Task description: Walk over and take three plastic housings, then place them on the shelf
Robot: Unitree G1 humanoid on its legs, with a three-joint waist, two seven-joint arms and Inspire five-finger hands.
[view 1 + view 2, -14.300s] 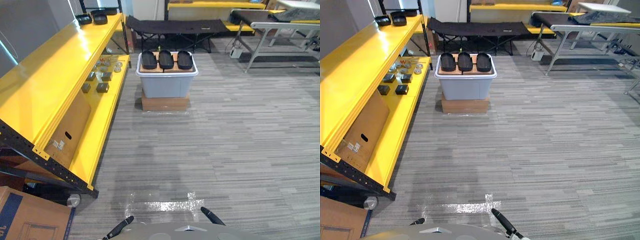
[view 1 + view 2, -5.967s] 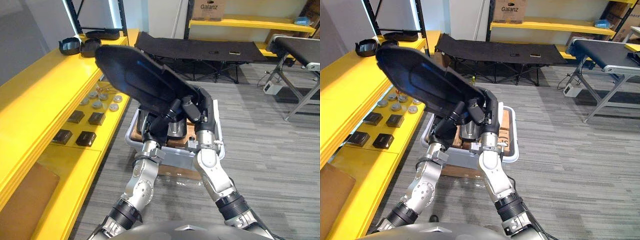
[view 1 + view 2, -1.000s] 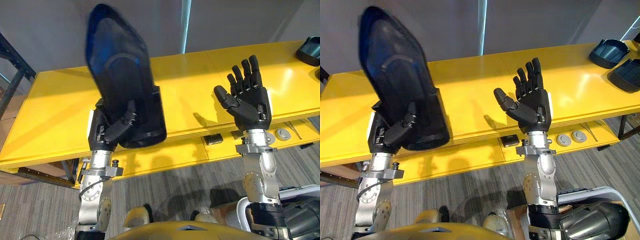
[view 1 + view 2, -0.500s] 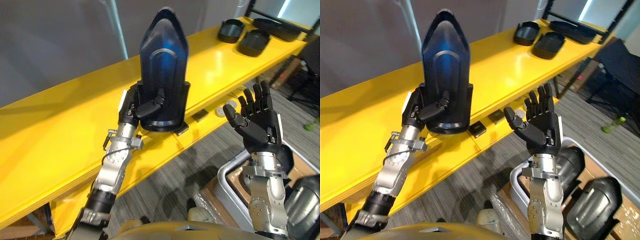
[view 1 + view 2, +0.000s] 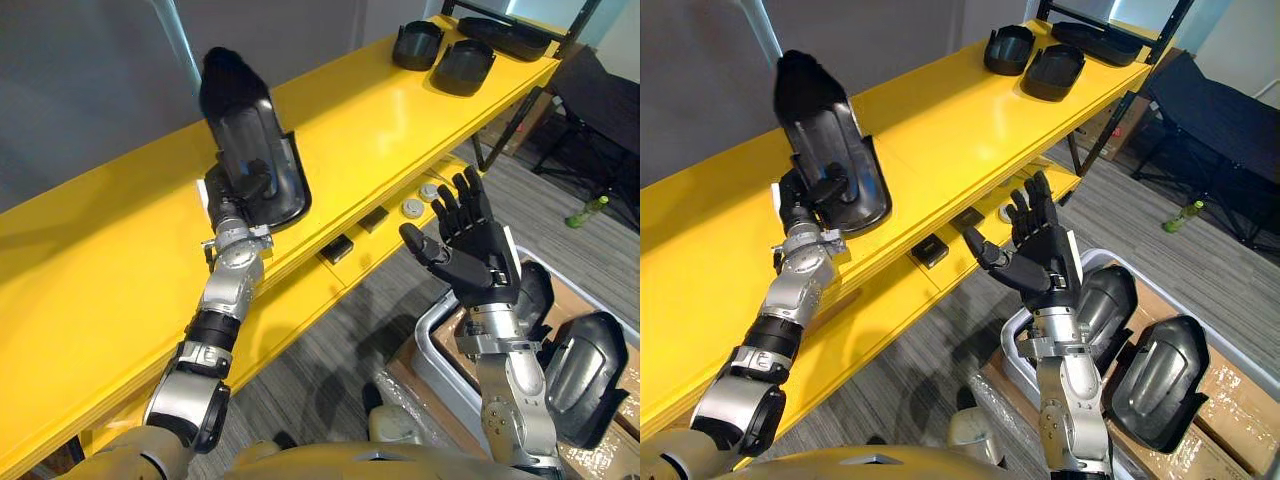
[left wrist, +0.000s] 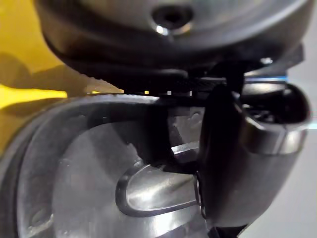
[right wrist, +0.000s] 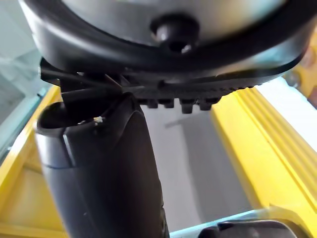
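Currently, the housing [image 5: 240,110] is gripped upright by the left hand [image 5: 228,195] at the shelf [image 5: 380,100] front edge; the right hand [image 5: 475,260] is spread, empty.

Rear wall [image 5: 90,100]: plain grey, matt, running behind the racking along the left side. One narrow vertical light strip [image 5: 758,30] is set on it, lit and bright.

Racking: steel, painted yellow. The upper shelf [image 5: 385,120] is a long glossy deck running from near left to far right, and it reflects the light. A lower shelf [image 5: 855,345] sits beneath it, projecting towards the aisle. A black upright [image 5: 1100,138] stands at the far end.

Floor [image 5: 930,370]: grey carpet with a fine striped pattern.

Far right: a folding cot [image 5: 1230,120] with dark fabric stands on the carpet, close by the far end of the racking.
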